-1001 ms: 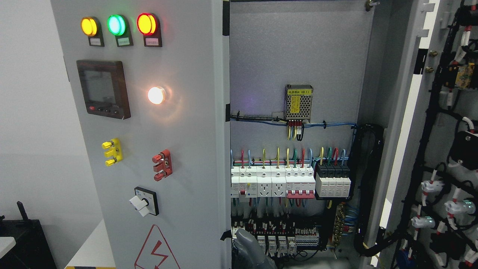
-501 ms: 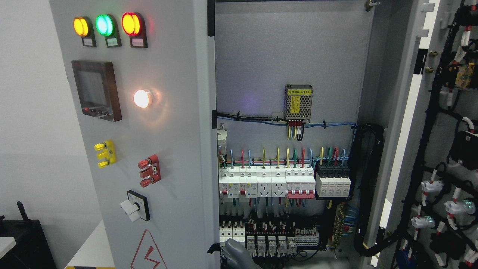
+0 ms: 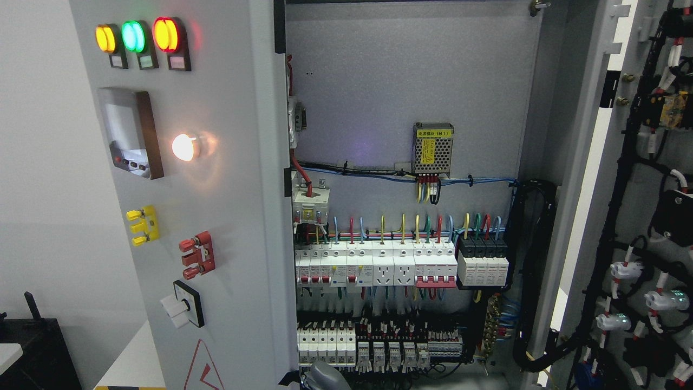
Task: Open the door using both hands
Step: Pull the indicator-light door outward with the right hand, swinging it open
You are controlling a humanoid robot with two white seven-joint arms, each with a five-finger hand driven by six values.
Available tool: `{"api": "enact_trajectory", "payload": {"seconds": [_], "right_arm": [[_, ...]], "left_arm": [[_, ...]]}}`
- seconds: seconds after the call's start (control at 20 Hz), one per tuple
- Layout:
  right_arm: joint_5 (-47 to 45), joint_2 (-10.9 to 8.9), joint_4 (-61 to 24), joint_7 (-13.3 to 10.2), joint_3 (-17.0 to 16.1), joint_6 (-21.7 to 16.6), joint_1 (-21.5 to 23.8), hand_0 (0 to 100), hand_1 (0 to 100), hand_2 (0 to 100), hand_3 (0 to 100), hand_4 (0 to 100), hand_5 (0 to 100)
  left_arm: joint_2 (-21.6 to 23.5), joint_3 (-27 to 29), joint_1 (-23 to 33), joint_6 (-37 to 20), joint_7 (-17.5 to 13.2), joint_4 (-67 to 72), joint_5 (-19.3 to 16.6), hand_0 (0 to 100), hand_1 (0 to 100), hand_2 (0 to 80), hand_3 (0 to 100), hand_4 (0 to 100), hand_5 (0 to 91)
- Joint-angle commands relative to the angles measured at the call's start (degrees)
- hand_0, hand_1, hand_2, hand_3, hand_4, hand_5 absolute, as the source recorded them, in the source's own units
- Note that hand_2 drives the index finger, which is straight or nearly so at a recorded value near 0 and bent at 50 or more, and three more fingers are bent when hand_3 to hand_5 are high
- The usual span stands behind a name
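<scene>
One grey robot hand seen low beside grey steel cabinet left door; finger state indeterminable. Advised steady outward push along door edge.

Hand at 6 o'clock cropped by bottom edge, side unclear; warning triangle cut off too.
</scene>
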Motion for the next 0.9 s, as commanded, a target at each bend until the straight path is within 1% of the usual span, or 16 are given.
{"api": "enact_trajectory", "payload": {"seconds": [0.0,0.15,0.25,0.35,0.45,0.6,0.85], "right_arm": [[0.00,2.39,-2.23,0.02,2.68,-0.06,0.80,0,0,0,0,0,0],[0.00,2.56,-2.85,0.02,3.56,-0.06,1.24,0,0,0,0,0,0],[0.00,3.44,-2.94,0.02,3.83,-0.06,1.33,0,0,0,0,0,0],[0.00,3.70,-2.94,0.02,4.62,-0.06,1.51,0,0,0,0,0,0],[0.09,4.49,-2.94,-0.06,5.41,-0.06,1.59,0,0,0,0,0,0],[0.18,4.58,-2.94,-0.06,6.55,-0.06,2.03,0,0,0,0,0,0],[1.31,4.58,-2.68,-0.85,6.64,-0.06,2.56,0,0,0,0,0,0]], "left_arm": [[0.00,0.00,0.00,0.01,0.01,0.00,0.00,0,0,0.0,0,3,0.0],[0.00,0.00,0.00,0.01,0.01,0.00,0.00,0,0,0.0,0,3,0.0],[0.00,0.00,0.00,0.01,0.01,0.00,0.00,0,0,0.0,0,3,0.0],[0.00,0.00,0.00,0.01,0.01,0.00,0.00,0,0,0.0,0,3,0.0],[0.00,0.00,0.00,0.01,0.01,0.00,0.00,0,0,0.0,0,3,0.0],[0.00,0.00,0.00,0.01,0.01,0.00,0.00,0,0,0.0,0,3,0.0],[0.00,0.00,0.00,0.01,0.01,0.00,0.00,0,0,0.0,0,3,0.0]]}}
